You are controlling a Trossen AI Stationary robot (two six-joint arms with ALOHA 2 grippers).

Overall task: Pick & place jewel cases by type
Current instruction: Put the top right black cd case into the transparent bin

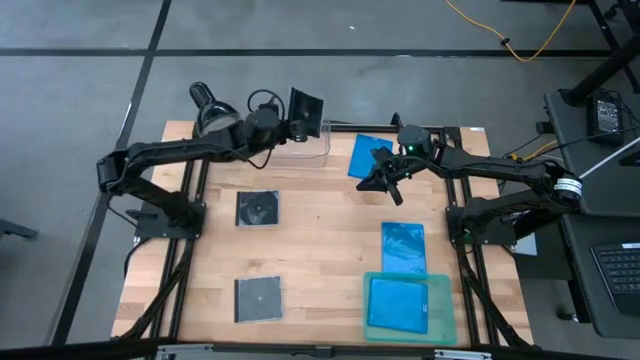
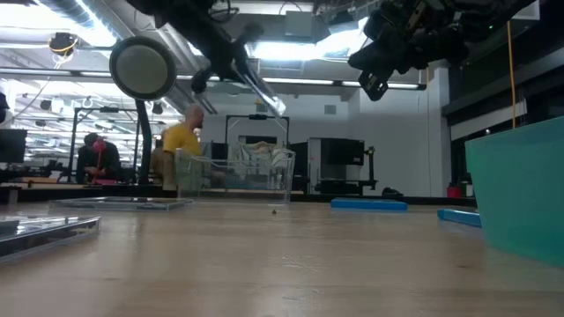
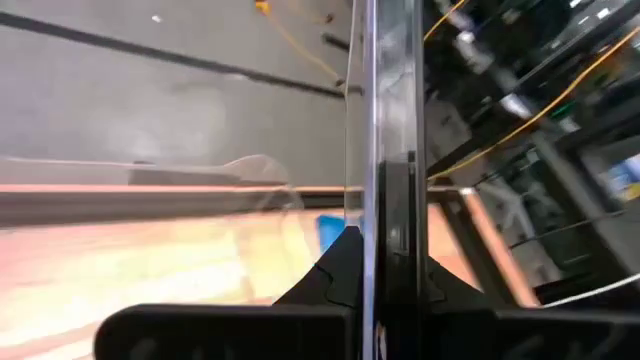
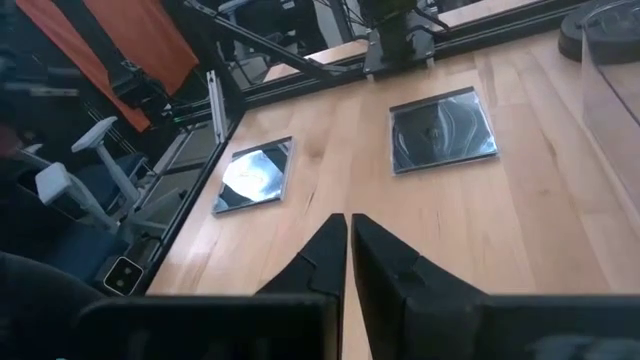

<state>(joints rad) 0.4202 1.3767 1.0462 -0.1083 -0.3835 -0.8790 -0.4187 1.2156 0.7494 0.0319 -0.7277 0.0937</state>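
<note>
- Left pincer (image 1: 300, 112) grips a square dark grey disc case (image 1: 305, 106) on edge over the clear plastic bin (image 1: 300, 150) at the counter's far edge; lower it squarely inside the walls before letting go
- Right pincer (image 1: 385, 180), closed and empty, hovers beside a translucent blue case (image 1: 366, 155)
- Pale wooden counter (image 1: 320, 260); people sit in the workshop behind

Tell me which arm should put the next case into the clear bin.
Left. Its hand is shut on a square clear jewel case held on edge over the clear plastic bin at the table's far edge. The right hand is shut and empty above the blue rectangular case.
</note>
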